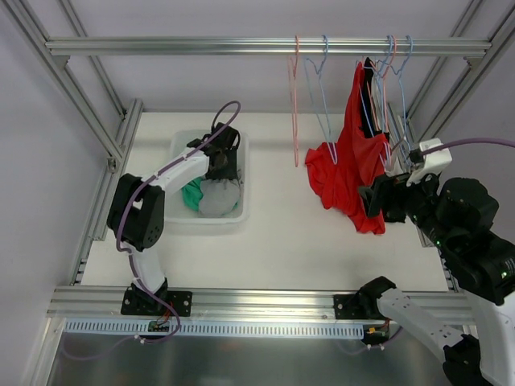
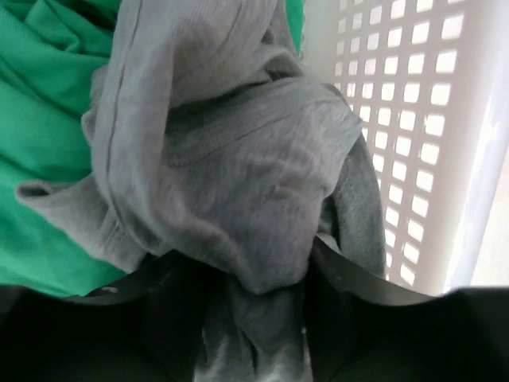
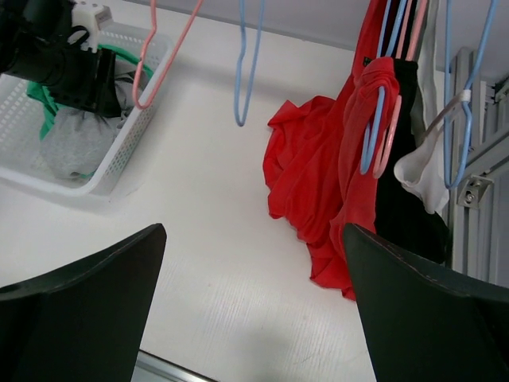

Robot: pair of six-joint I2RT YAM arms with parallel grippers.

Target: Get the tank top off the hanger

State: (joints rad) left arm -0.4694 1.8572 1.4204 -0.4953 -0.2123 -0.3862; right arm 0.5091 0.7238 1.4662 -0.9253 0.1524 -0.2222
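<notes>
Left gripper [image 1: 221, 165] is down inside the white basket [image 1: 181, 141] at the table's [image 1: 282, 249] far left. Its fingers stand partly apart with a wad of grey garment [image 2: 238, 175] bunched between them. Cannot tell whether they pinch it or merely flank it. Green garment [image 2: 40, 119] lies beside the grey one in the basket.

Red tank top [image 1: 350, 161] hangs on its hanger [image 3: 367, 139] from the overhead rail [image 1: 201, 47], far right. Its lower folds pool on the table.

Right gripper [image 1: 374, 201] is just beside the red cloth, high above the table, jaws spread wide, nothing between them.

Empty pink hanger [image 1: 295, 104] and blue hanger [image 1: 322, 96] hang on the rail left of the tank top.
</notes>
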